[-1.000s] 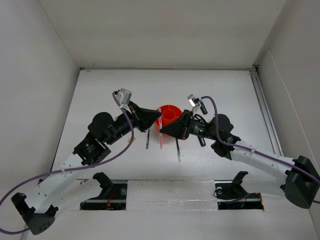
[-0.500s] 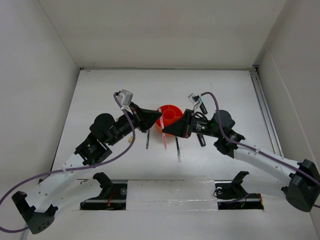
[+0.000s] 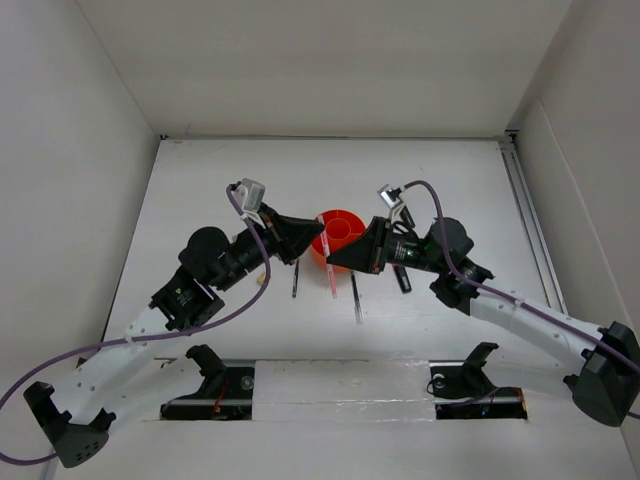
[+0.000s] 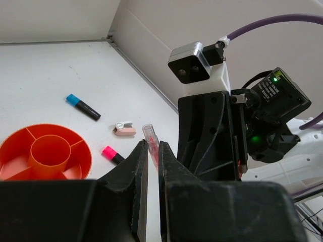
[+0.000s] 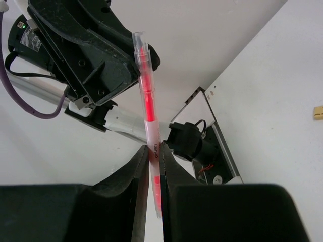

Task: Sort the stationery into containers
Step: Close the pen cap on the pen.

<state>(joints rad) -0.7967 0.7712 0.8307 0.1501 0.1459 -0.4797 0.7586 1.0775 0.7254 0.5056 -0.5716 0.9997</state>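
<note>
Two tools meet above the tabletop [image 3: 200,180], at the near side of the orange organizer [image 3: 345,214]. I read the right tool [image 5: 154,161] as clamped on the pink pen [image 5: 146,101], held tilted clear of the surface. The left tool [image 4: 153,166] is closed to a narrow slit, on the pen's tip.

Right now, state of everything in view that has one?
pink pen: held by right and left fingers, off the table
right fingers: shut on pink pen
left fingers: shut on pink pen's tip
orange organizer: upright, visible compartments empty
blue-capped highlighter: capped, lying on table
pink-capped highlighter: capped, lying on table
sharpener: lying on table
dark pens: flat on table
</note>
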